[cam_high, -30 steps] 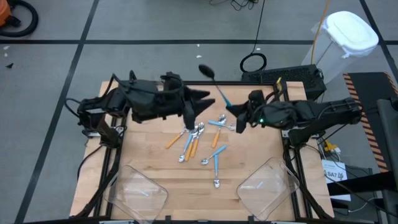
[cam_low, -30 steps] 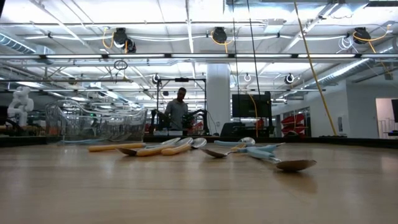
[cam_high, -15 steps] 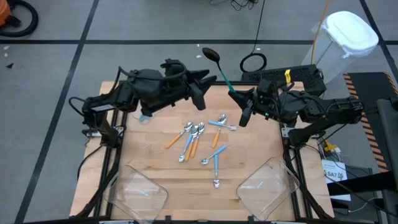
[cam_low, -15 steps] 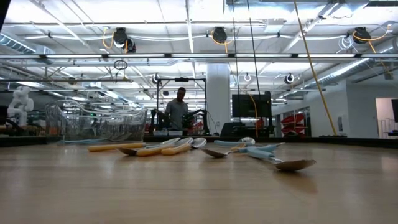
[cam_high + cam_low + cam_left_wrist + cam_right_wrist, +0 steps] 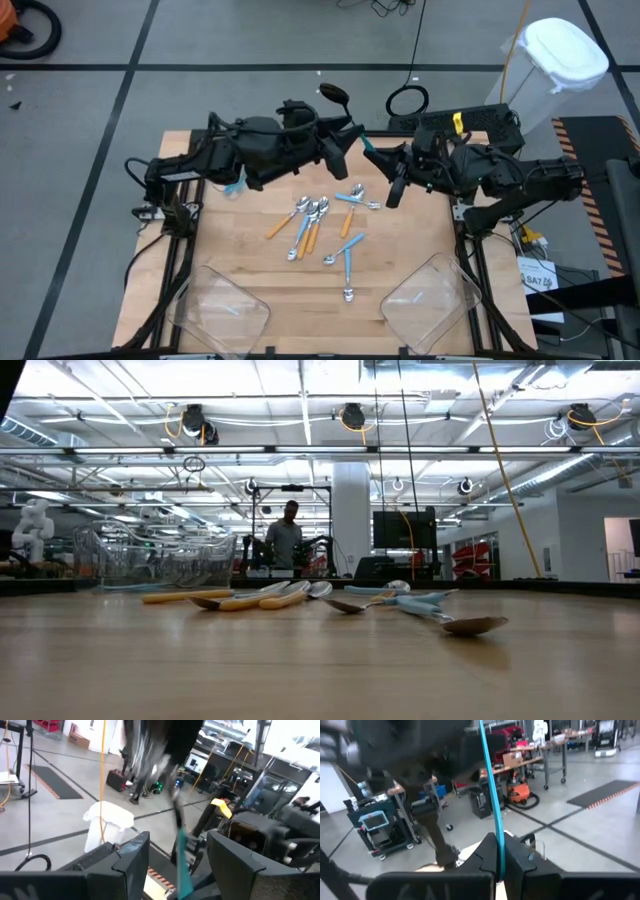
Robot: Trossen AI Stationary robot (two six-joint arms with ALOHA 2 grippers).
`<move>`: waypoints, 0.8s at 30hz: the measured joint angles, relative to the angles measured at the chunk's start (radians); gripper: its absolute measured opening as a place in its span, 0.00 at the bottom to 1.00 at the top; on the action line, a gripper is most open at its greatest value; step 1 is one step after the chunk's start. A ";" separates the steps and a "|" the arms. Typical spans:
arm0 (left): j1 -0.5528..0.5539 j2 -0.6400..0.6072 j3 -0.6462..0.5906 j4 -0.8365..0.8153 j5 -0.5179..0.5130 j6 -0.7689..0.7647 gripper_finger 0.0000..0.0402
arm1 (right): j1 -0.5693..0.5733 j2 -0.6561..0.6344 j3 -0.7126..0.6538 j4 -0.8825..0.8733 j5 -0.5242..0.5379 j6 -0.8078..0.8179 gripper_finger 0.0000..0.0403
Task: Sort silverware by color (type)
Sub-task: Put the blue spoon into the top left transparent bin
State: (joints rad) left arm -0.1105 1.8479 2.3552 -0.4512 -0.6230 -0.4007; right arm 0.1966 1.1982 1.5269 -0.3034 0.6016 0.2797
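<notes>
while right pincer [image 5: 372, 155] clenches one blue-handled spoon [image 5: 345, 113], left pincer [image 5: 345, 135] released; nine spoons [image 5: 318, 222] tabled

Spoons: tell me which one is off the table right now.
The black-bowled spoon with the blue handle, held up by the right gripper, shut on its handle, at the table's far edge. All the other spoons lie flat on the wood.

Desk [image 5: 230, 250]: light wooden top, rectangular, on a dark frame.
Spoons [image 5: 322, 222]: a loose scatter lying flat near the middle of the desk, orange and light-blue handles mixed.
Orange-handled spoons [image 5: 278, 227]: toward the left of the scatter, some touching at the bowls.
Blue-handled spoons [image 5: 348, 268]: toward the right and near side; one lies closest to the near edge.
Left bin [image 5: 222, 308]: clear plastic, at the near left corner.
Right bin [image 5: 432, 300]: clear plastic, at the near right corner.
</notes>
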 joint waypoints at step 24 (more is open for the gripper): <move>0.048 0.047 0.000 0.150 -0.007 -0.006 0.31 | -0.008 0.004 0.000 0.015 0.138 -0.174 0.01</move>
State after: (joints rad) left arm -0.0627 1.8954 2.3554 -0.3008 -0.6304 -0.4068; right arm 0.1883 1.2026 1.5269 -0.2889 0.7395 0.1056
